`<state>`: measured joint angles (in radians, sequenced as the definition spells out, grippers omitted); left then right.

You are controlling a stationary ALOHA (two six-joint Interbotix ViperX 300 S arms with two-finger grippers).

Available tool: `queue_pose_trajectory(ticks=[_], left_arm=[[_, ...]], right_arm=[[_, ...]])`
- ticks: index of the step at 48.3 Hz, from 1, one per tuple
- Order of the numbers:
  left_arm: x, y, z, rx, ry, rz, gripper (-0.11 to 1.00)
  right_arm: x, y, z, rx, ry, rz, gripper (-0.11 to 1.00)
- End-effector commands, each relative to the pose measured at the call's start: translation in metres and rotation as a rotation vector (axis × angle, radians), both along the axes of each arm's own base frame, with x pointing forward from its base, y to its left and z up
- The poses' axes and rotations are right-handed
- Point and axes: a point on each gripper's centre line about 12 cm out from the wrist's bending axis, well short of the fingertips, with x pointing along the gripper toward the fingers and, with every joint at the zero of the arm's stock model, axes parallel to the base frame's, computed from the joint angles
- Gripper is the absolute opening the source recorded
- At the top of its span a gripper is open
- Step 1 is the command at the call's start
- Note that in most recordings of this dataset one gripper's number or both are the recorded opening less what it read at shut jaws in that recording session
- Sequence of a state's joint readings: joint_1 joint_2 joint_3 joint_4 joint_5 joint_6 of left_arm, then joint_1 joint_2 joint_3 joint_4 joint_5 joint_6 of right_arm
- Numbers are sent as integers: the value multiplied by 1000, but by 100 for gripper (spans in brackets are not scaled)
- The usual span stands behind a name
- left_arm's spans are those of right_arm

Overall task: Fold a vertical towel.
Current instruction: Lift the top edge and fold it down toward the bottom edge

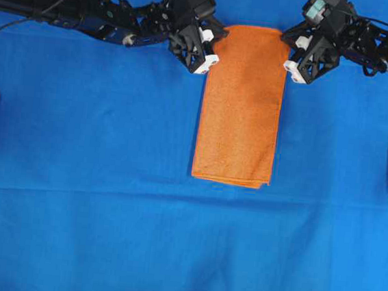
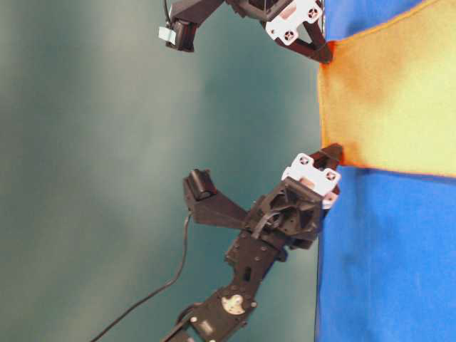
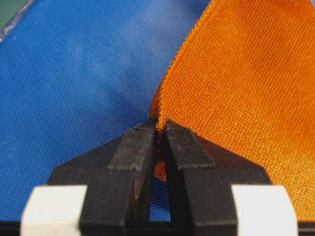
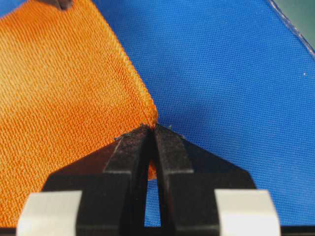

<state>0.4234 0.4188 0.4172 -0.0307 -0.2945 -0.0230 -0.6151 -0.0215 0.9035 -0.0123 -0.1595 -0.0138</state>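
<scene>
Grippers both pinched tight on towel corners: left gripper (image 3: 161, 129) w/ jaws pressed together on the towel (image 1: 241, 102) at its top left corner, right gripper (image 4: 151, 129) same on the top right corner. Towel is a long orange strip running down the middle of the blue table cloth (image 1: 93, 198), layered at the bottom edge. Black arms reach in from both sides; nothing blocks the cloth betw. them.
</scene>
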Motion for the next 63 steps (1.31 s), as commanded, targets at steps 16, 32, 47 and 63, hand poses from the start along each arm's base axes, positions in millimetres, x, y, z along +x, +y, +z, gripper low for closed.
queue_pose_trajectory(ticks=[16,32,47,63], left_arm=[[0,-13,66,36,-68,-31,3],[-12,-58,108,71,-89,-130,3],[-24,-107,94,44,-44,-229,3],[-31,-150,66,32,-2,-329,3]], right_arm=[[4,-2,44,-56,-75,5,4],[1,39,84,-80,-140,96,4],[6,99,78,-14,-127,254,4],[8,150,50,130,-62,339,4]])
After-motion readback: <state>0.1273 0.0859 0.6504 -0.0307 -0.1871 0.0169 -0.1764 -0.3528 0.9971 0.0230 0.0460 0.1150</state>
